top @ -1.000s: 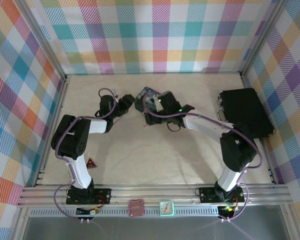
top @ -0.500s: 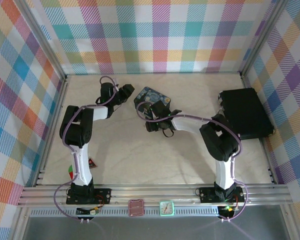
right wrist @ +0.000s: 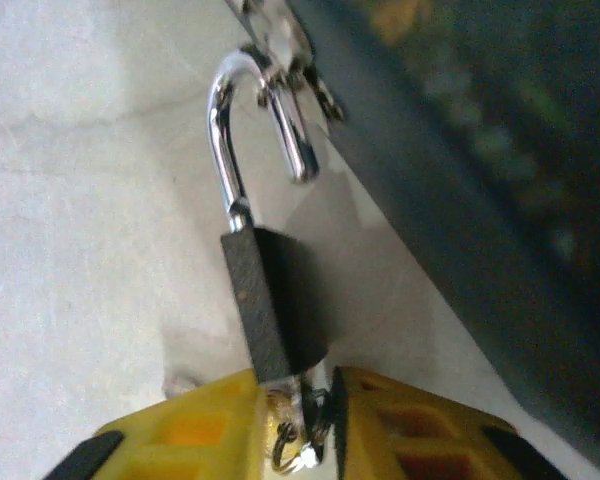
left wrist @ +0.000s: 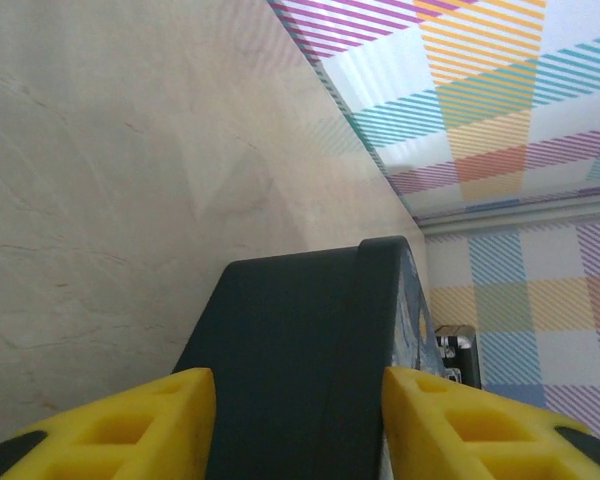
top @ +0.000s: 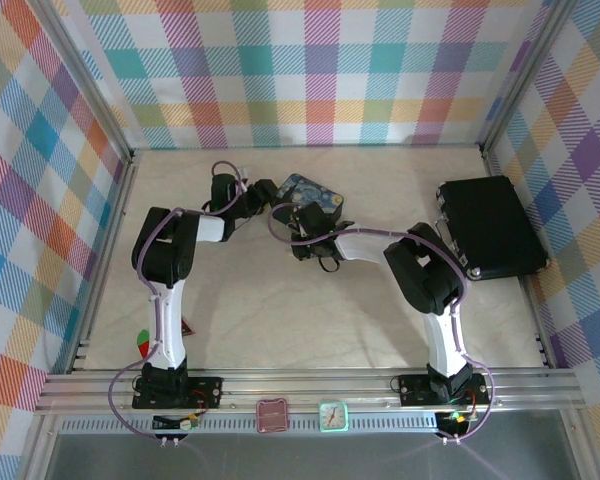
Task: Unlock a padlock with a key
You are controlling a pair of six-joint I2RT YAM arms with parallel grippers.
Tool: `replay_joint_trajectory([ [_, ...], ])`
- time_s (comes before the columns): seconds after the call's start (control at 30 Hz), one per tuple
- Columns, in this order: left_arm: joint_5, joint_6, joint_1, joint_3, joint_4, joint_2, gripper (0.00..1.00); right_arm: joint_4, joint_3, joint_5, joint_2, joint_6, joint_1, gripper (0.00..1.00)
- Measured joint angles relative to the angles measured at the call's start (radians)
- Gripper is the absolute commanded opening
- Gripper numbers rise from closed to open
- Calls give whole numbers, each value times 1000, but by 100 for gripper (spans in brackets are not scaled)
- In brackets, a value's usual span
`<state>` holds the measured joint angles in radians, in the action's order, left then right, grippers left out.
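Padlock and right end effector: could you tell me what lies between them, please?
In the right wrist view, the small silvery key runs from the right end effector into the base of the padlock.

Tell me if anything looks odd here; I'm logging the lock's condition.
The shackle of the padlock stands open: one leg sits in the body, while the other ends free, hooked through the clasp of the tin. A metal piece, likely the key, sits at its base in the right gripper.
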<state>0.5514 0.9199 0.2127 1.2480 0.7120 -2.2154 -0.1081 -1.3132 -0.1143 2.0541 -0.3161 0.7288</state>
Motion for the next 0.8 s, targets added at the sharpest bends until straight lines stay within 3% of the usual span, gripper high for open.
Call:
replay_joint_trajectory([
  [0.4, -71, 105, 32, -117, 240, -2, 40, -31, -52, -62, 26, 51, 2, 12],
  [0.7, -46, 120, 26, -162, 255, 29, 52, 46, -5, -27, 13, 9, -21, 0],
  [0.8, -3, 121, 12, -204, 222, 86, 53, 103, 18, 7, 11, -10, -39, 0],
])
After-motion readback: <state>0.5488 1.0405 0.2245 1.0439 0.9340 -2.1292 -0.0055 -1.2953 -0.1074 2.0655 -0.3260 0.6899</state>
